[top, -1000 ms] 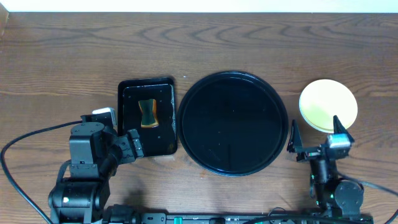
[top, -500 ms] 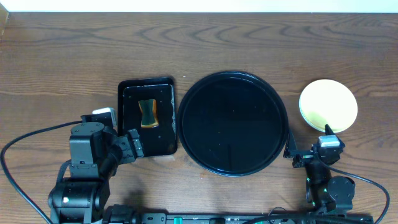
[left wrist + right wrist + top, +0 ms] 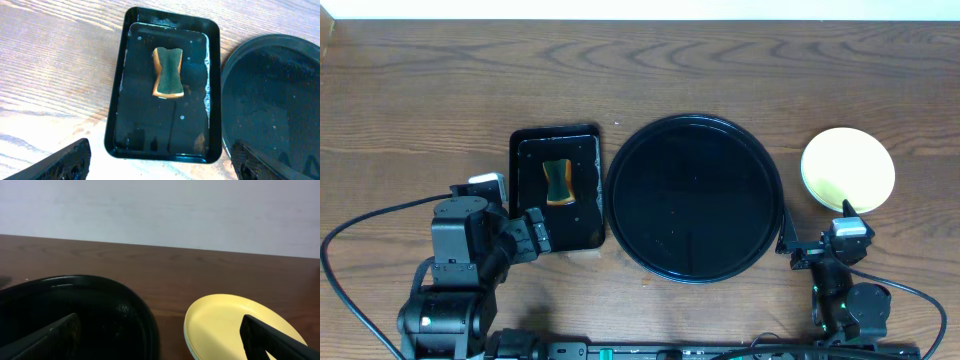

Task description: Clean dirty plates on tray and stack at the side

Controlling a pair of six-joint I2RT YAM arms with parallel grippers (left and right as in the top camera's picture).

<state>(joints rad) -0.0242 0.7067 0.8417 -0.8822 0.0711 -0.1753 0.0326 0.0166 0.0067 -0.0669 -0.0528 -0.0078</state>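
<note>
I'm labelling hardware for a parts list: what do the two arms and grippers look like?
Both arms are black. The left arm is bulky, with a pale grey block and a looping black cable; the right arm is slimmer, with small green lights. The left gripper and right gripper have matte black, tapered fingers.

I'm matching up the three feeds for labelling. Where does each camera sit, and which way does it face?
Overhead: fixed above the table, looking straight down on the round tray, rectangular tray, sponge and yellow plate; left gripper and right gripper show at the bottom.
Left wrist: on the left arm, tilted down at the sponge; its fingers fill the bottom corners.
Right wrist: low, facing level across the table toward the wall; its fingers flank the round tray and yellow plate.
Shared: all three show the round tray.
</note>
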